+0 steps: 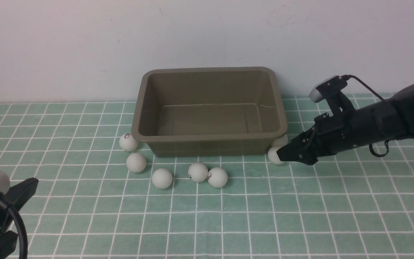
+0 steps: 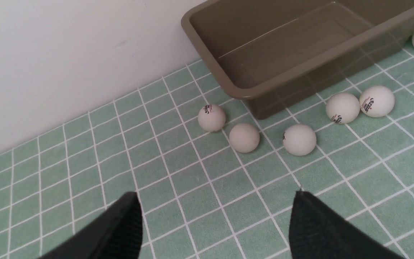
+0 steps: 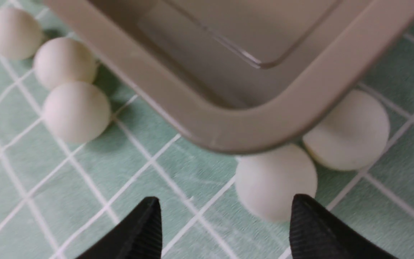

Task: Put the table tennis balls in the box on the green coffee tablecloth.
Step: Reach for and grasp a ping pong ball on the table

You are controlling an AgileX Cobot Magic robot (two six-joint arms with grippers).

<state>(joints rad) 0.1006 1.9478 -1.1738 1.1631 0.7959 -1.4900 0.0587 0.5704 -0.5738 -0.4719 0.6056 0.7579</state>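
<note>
Seven table tennis balls (image 1: 162, 178) outside box (image 1: 207, 148). Right claw (image 1: 282, 154) parted, empty, beside box-corner ball (image 1: 273, 155). Left claw (image 2: 216, 196) wide, empty.

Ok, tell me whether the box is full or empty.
Empty: the box has a bare floor; all seven table tennis balls lie outside on the tablecloth.

Lab-style tabletop: white wall (image 1: 49, 43), green tablecloth (image 1: 84, 216)

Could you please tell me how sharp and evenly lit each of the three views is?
Front view: sharp, evenly lit, soft shadows beside the table tennis balls. Left wrist view: sharp, faint grid lines on the box wall. Right wrist view: blurred, the nearest ball and box rim soft-edged.
</note>
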